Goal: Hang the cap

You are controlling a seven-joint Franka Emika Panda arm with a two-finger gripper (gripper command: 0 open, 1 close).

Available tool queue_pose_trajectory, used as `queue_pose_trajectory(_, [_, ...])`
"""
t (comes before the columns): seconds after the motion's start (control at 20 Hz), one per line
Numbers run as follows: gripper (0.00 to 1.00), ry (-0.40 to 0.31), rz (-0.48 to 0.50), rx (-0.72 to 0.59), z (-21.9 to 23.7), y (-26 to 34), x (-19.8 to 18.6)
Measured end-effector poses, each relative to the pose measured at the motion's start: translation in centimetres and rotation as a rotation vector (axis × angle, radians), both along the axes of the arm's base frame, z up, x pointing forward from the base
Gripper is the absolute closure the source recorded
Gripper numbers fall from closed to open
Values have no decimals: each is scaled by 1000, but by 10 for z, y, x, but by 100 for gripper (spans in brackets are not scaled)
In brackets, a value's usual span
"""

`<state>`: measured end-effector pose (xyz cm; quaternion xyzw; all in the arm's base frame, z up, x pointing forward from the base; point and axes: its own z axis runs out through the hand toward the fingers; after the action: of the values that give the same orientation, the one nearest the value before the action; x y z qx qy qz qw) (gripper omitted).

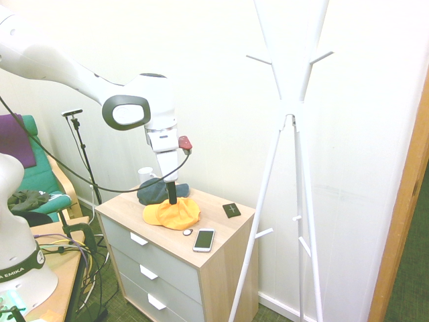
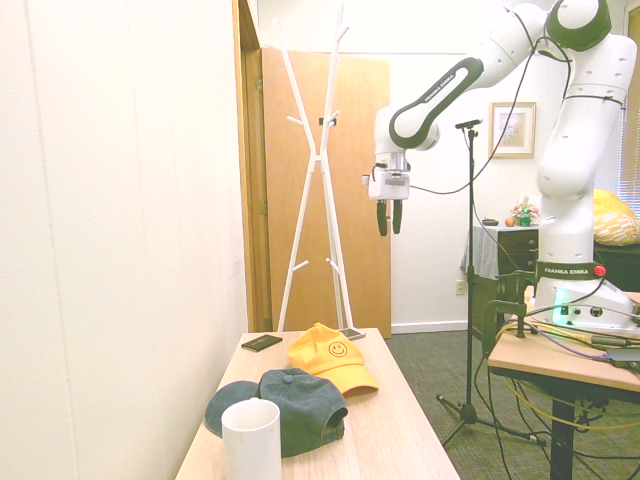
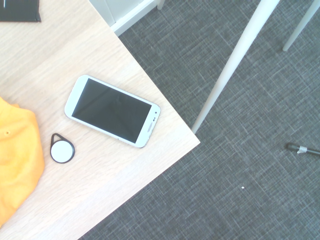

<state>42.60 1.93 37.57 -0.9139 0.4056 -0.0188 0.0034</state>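
Second exterior view: my gripper (image 2: 389,217) hangs empty in the upper middle, fingers parted. Below it, at lower centre, the orange-yellow cap (image 2: 330,357) lies on the dresser top (image 2: 400,430).

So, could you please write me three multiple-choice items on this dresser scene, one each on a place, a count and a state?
1. Where does the orange cap lie?
A. On a peg of the coat rack
B. On the dresser top, beside the dark cap
C. On the floor

2. How many caps are on the dresser?
A. One
B. Two
C. Three

3. What state is the gripper in?
A. Open and holding nothing
B. Shut on the orange cap
C. Shut on the phone

Key:
1 B: both exterior views show it on the wooden top next to the dark cap, not on the coat rack.
2 B: only the orange and the dark one are there.
3 A: the second exterior view shows its fingers apart in the air above the dresser, while the phone lies on the wood.
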Motion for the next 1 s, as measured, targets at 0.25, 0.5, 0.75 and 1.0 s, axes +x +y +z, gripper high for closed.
queue_pose_trajectory(0.25, [0, -2, 11, -3, -8, 13, 5])
queue_pose_trajectory(0.5, [0, 0, 78, -9, -45, 77, 26])
queue_pose_trajectory(0.75, [0, 13, 168, -30, -89, 150, 36])
queue_pose_trajectory(1.0, [0, 20, 237, -36, -126, 219, 44])
